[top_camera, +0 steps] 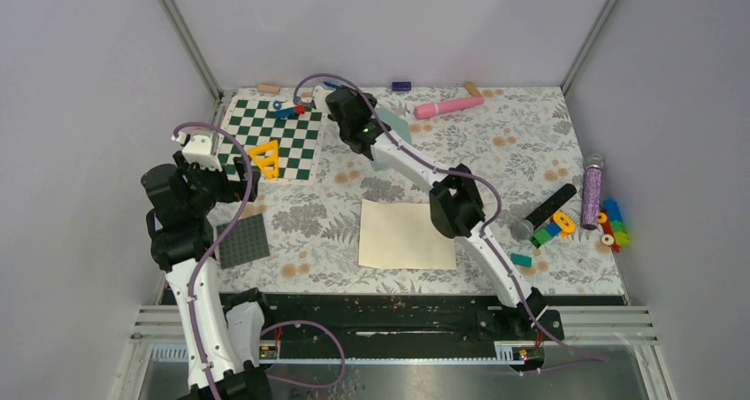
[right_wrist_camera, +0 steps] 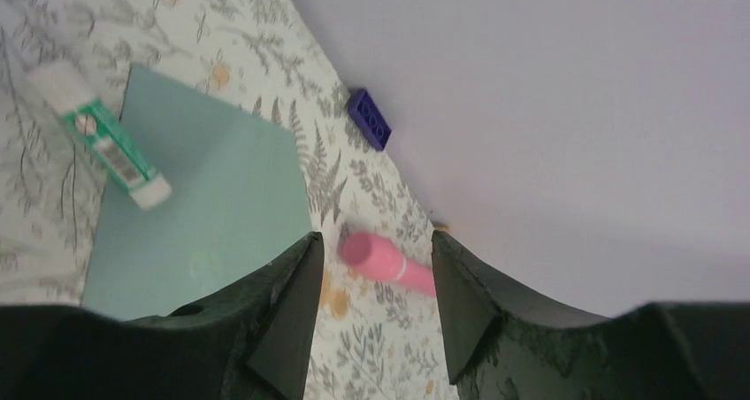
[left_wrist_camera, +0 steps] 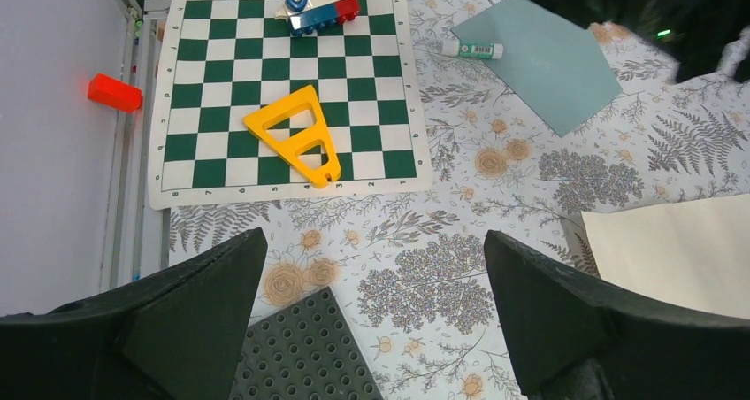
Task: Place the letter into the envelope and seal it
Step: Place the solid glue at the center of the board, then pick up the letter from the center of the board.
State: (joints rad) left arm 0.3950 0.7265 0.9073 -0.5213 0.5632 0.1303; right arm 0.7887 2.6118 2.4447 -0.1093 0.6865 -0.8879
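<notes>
Floral cloth covers the table, with grey walls on three sides. Nearest the arm bases, the letter [top_camera: 407,234] lies flat at the centre, and the right arm's elbow overlaps its right edge in the top view. To its left sits a dark studded plate [top_camera: 242,241]. The left gripper [left_wrist_camera: 371,267] hangs beyond the plate's far edge with its fingers spread wide and nothing between them.

Beyond the plate lies a chessboard [top_camera: 270,139] with a yellow triangle [top_camera: 265,158] on its near part and a toy car [left_wrist_camera: 318,6] at its far edge. Right of the board the envelope [left_wrist_camera: 539,59] lies flat, well apart from the letter, with a glue stick [left_wrist_camera: 473,49] across its left corner. The right gripper [right_wrist_camera: 371,258] hovers over the envelope's far side, fingers partly apart and empty. Farther back lie a pink marker [top_camera: 449,107] and a blue brick [top_camera: 401,86] by the wall.
</notes>
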